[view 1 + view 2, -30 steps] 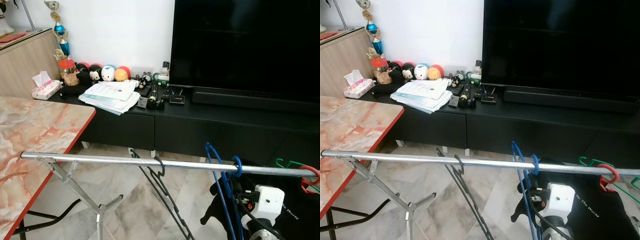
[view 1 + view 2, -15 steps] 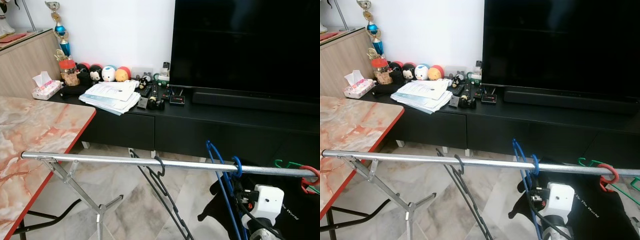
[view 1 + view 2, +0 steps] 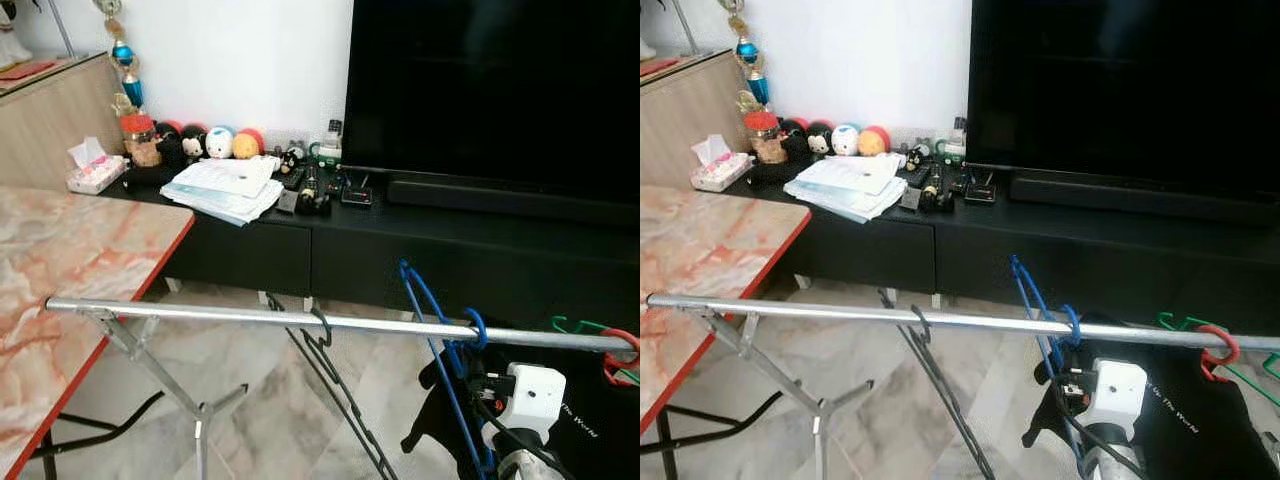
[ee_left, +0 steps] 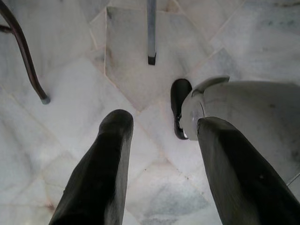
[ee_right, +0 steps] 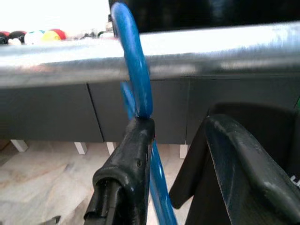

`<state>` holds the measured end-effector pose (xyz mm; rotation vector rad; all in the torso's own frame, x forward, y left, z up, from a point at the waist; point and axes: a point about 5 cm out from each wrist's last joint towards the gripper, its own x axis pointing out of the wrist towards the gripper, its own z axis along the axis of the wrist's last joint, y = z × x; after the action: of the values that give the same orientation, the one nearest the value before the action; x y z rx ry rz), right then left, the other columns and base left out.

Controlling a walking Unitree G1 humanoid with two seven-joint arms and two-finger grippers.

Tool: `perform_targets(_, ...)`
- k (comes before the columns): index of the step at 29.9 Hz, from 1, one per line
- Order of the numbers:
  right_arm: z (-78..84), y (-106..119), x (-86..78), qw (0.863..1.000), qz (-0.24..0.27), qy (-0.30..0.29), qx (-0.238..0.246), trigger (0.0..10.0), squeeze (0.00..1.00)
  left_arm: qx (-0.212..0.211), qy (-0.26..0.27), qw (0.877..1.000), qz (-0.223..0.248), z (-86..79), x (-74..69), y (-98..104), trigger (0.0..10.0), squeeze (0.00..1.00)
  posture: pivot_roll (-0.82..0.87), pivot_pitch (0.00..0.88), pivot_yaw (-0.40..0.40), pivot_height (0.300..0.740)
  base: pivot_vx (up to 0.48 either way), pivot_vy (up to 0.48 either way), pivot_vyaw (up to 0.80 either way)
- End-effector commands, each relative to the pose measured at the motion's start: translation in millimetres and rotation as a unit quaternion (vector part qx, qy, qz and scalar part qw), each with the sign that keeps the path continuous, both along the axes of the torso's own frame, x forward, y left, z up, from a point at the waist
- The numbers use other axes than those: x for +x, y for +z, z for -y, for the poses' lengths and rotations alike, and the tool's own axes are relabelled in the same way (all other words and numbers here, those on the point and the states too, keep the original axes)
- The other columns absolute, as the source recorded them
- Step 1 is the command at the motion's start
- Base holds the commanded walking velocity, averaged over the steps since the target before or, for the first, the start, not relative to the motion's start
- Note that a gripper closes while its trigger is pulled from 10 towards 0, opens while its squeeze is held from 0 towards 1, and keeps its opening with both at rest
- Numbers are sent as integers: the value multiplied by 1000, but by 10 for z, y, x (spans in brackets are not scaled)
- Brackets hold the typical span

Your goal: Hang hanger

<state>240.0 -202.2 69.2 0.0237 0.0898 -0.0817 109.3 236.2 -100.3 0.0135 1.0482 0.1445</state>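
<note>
My right gripper [image 5: 173,154] sits just under the steel rail [image 3: 250,316], fingers apart beside the blue hanger [image 3: 432,315], whose hook is over the rail. I count four hangers there: black [image 3: 320,345], blue, green [image 3: 585,328], red [image 3: 622,350]. Bare rail runs left to its end by the marble table [image 3: 70,270]. My left gripper [image 4: 159,154] hangs open above the floor

A blue hanger [image 3: 1040,310] hooks over the metal rail [image 3: 840,313].

Blue hanger [image 3: 430,330] cut off below (frame edge), rail [image 5: 187,56] blurred
</note>
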Motion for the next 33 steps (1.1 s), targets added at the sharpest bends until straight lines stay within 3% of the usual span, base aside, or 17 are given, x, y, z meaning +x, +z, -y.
perform_targets(1, 34, 1, -2, 1000, 2, -5, -7, 10000, 0, 3, 2, 1000, -8, -31, -55, -8, 10000, 0, 3, 0, 12, 740, -285, 0, 0)
perform_targets(33, 109, 24, 67, 999, 18, -35, -13, 10000, 0, 3, 5, 1000, -6, -41, -42, -2, 10000, 0, 3, 0, 22, 740, -295, 0, 0)
